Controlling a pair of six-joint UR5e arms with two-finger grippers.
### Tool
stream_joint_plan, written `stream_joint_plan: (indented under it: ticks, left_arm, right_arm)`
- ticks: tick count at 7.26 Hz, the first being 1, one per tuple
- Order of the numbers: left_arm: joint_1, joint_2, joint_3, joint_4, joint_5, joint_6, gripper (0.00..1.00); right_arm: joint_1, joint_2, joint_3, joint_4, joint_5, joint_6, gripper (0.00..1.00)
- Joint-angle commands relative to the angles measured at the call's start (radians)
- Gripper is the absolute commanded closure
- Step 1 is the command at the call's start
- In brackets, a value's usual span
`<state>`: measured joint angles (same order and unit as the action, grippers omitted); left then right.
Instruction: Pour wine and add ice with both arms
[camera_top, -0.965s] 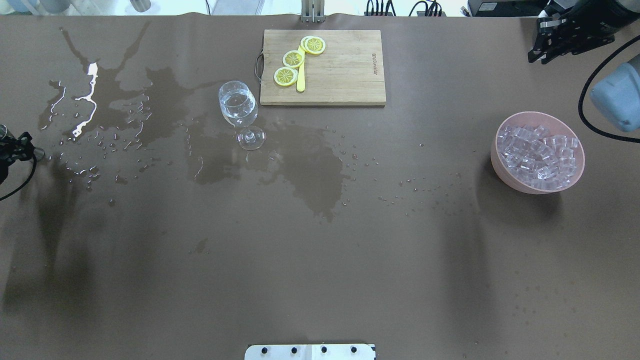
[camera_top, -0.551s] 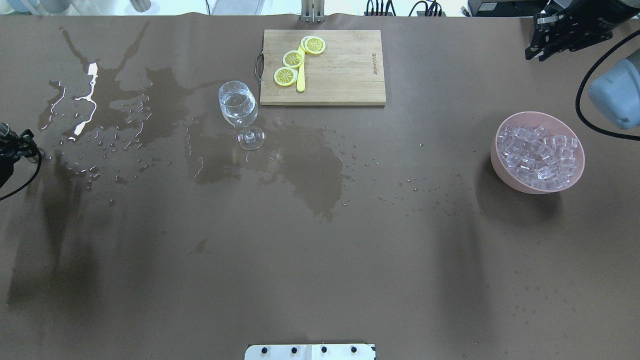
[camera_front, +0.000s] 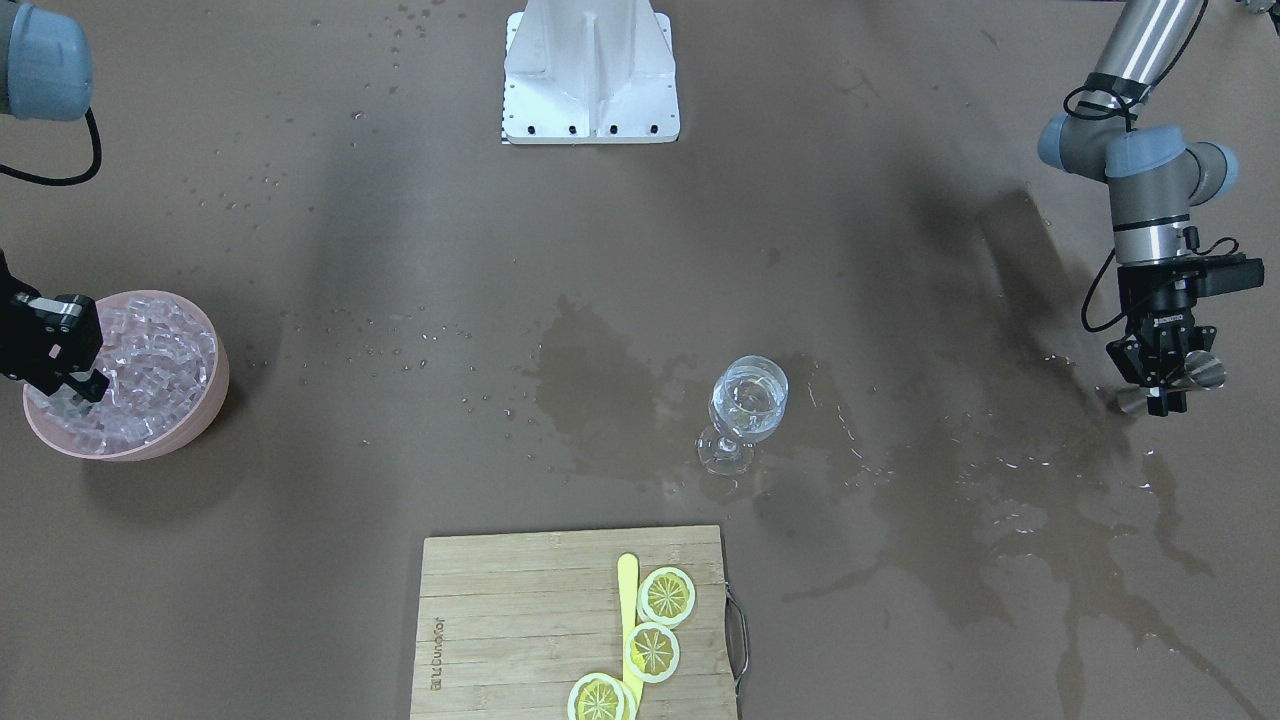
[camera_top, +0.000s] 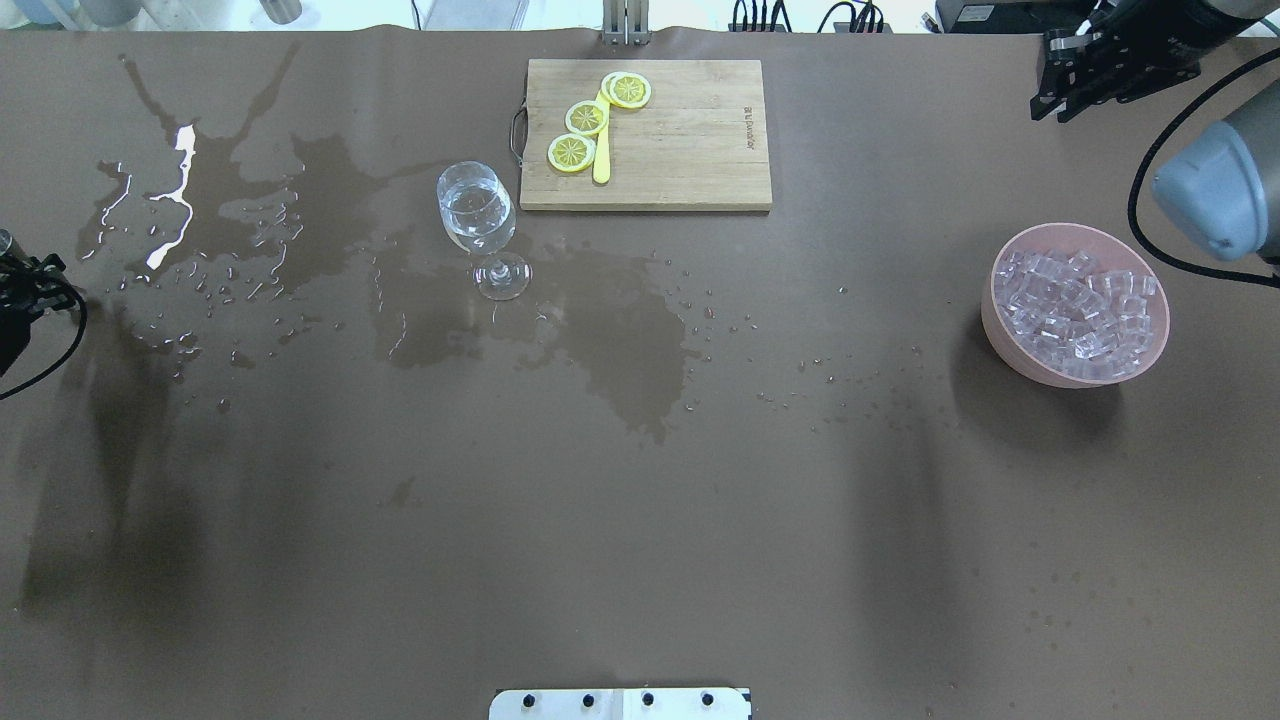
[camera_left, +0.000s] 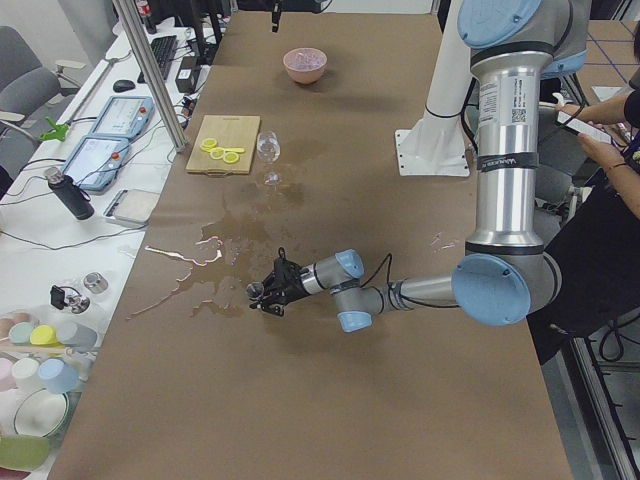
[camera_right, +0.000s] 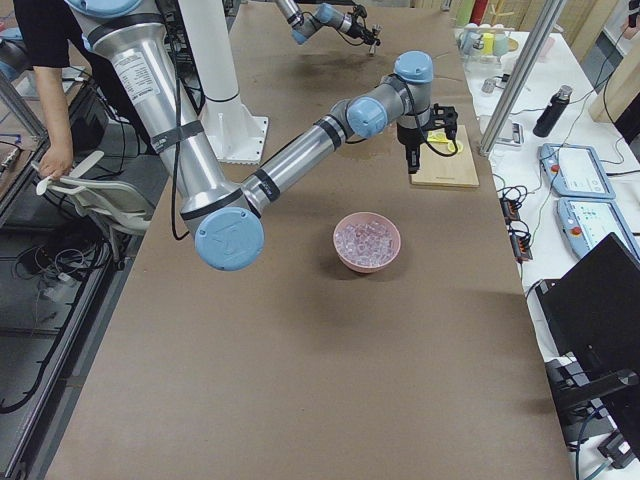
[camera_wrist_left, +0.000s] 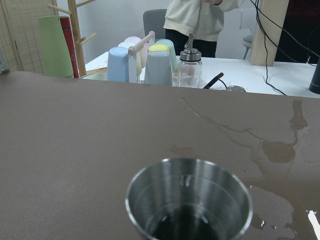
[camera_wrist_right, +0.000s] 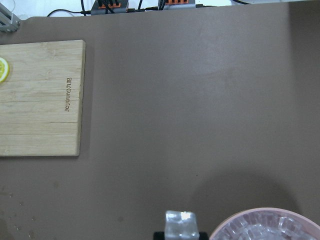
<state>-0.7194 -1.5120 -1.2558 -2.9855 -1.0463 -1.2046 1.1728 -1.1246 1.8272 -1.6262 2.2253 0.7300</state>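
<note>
1. Front-facing view: the right hand hangs over the pink bowl of ice. The wine glass stands mid-tabletop with wine in it. At the far end, the left hand is clamped around a steel cup.
2. Overhead: here's the line that matters. The glass sits well off toward the robot's left from the right hand, near the handle end of the cutting board, ringed by a spill. The left hand looks somewhat nearer, but it has no ice.
3. Left side: the left hand rides low over the wet tabletop.
4. Right side: the right arm is up high, between bowl and board.
5. Left wrist: only droplets show inside the cup, so the pour looks done.
6. Right wrist: an ice cube is pinched in the right hand's closed fingers, with the bowl rim just beside it. The board is off to the view's left and the glass is out of frame. The carry must likely run leftward.
</note>
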Motion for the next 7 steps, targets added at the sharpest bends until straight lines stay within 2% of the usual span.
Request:
stream_joint_plan:
  ticks: [1, 2, 4, 7]
  left_arm:
    - [0.000, 0.009, -0.010, 0.000, 0.014, 0.010, 0.74]
    - [0.000, 0.009, -0.034, -0.001, 0.040, 0.137, 0.74]
    - [-0.005, 0.035, -0.068, 0.002, 0.042, 0.195, 0.74]
    - [0.038, 0.081, -0.339, 0.176, 0.040, 0.326, 0.74]
  right_arm:
    - [-0.024, 0.031, -0.002, -0.006, -0.001, 0.058, 1.00]
    - [-0.030, 0.045, -0.002, -0.009, -0.007, 0.084, 1.00]
    - [-0.048, 0.060, -0.002, -0.007, -0.018, 0.118, 1.00]
    - [-0.070, 0.077, -0.002, -0.012, -0.021, 0.143, 1.00]
